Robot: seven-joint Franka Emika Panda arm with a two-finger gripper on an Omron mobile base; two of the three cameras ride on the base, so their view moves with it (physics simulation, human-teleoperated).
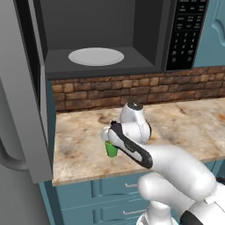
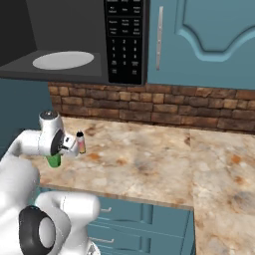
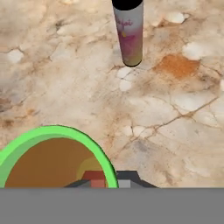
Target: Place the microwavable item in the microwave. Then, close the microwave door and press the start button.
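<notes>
The bright green cup (image 3: 52, 159) holds brown liquid and fills the lower left of the hand view. My gripper (image 3: 110, 180) is directly over its rim, one fingertip inside the cup and the other outside, drawn close on the rim. The cup (image 1: 110, 150) sits low over the counter's front part, half hidden by my hand, and I cannot tell whether it touches the stone. Above, the microwave (image 1: 101, 66) stands open with its white turntable plate (image 1: 96, 56) bare. The microwave door (image 1: 24, 92) is swung out to the left, with its bar handle (image 1: 9, 159) low. The keypad (image 2: 124, 45) is on the right.
A slim pink bottle with a black cap (image 2: 80, 142) stands on the marble counter (image 2: 149, 159) just beyond the cup (image 2: 54, 161). A brick backsplash (image 1: 145, 90) runs under the microwave. Blue cabinets (image 2: 209, 45) hang to the right, with drawers below the counter edge.
</notes>
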